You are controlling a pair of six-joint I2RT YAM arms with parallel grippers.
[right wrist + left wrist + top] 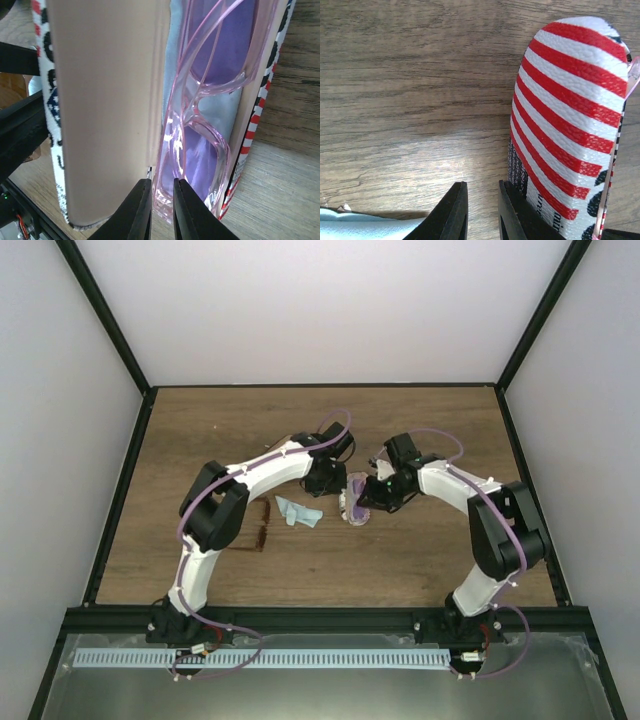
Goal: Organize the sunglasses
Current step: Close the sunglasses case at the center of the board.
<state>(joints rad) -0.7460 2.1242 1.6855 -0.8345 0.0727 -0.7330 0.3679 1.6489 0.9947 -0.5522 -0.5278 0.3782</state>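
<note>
Jaws on left gripper [482,186] and right gripper [161,182] sit nearly closed, no grip confirmable; thin brown-framed amber sunglasses [262,525], left of the red-and-white striped case [570,125] on the wooden surface [420,550], look light, brittle and slippery, so pinch the bridge.

A robotics lab test cell: a wood-grain table [420,560] is boxed in by plain white walls [320,310] held in black frame posts [105,315]; two white arms [270,475] are bolted to a black rail [330,620] at the near edge; a slotted cable duct [320,658] runs below.
</note>
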